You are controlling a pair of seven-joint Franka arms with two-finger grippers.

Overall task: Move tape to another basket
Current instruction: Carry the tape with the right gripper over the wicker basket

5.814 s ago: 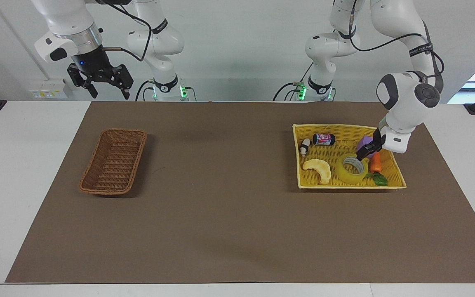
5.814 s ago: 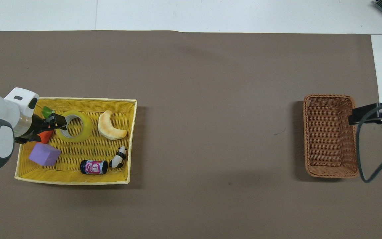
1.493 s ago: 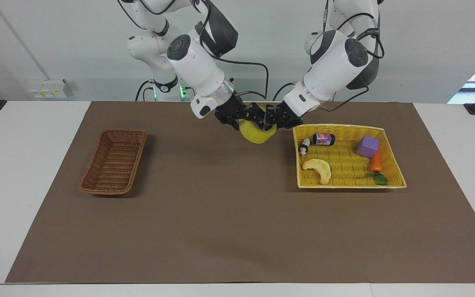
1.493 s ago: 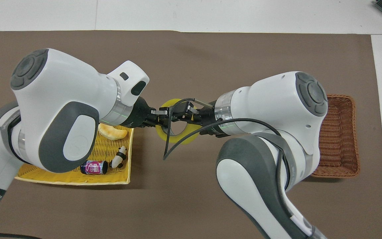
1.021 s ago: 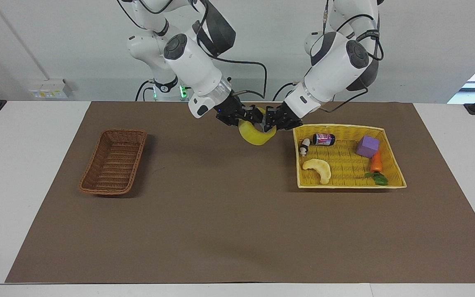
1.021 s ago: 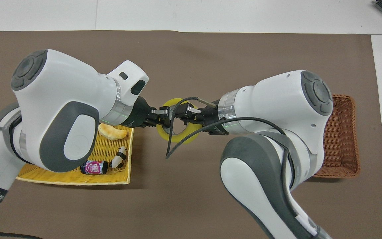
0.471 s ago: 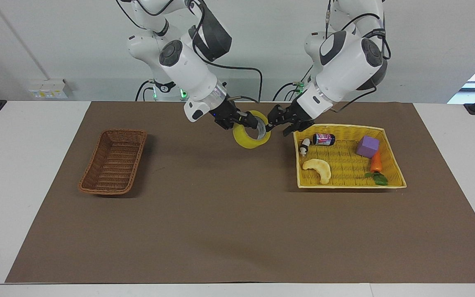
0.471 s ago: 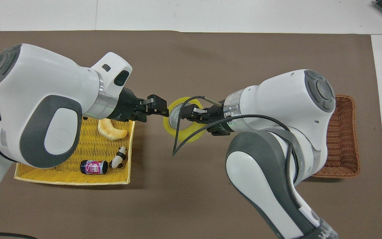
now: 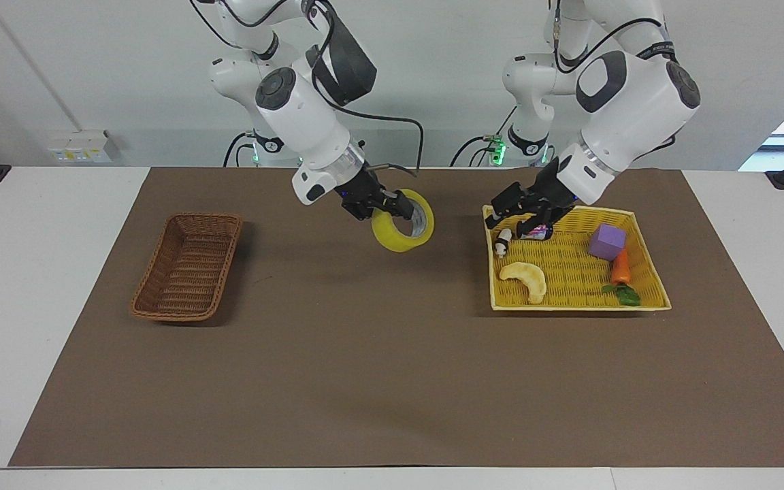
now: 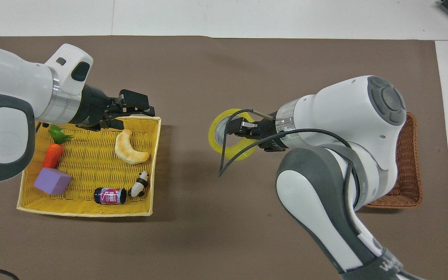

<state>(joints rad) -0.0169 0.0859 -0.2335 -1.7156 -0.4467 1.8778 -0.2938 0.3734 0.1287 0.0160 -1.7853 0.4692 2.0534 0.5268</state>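
The tape [image 9: 400, 235], a wide yellow roll with a pale core, hangs in the air over the brown mat between the two baskets. It also shows in the overhead view [image 10: 230, 154]. My right gripper [image 9: 395, 204] is shut on the tape's rim and shows in the overhead view [image 10: 244, 129] too. My left gripper [image 9: 509, 219] is open and empty over the yellow tray's edge nearest the middle of the table [image 10: 136, 116]. The brown wicker basket [image 9: 160, 265] stands empty toward the right arm's end; in the overhead view the basket [image 10: 410, 155] is partly hidden by the right arm.
The shallow yellow tray [image 9: 569, 307] toward the left arm's end holds a banana-like toy [image 9: 525, 278], a purple block [image 9: 606, 240], a carrot [image 9: 620, 269], a small can [image 9: 535, 230] and a panda figure [image 9: 503, 241]. A brown mat [image 9: 365, 354] covers the table.
My left gripper let go of the tape and drew back over the yellow tray. My right gripper keeps the tape and has carried it toward the brown basket.
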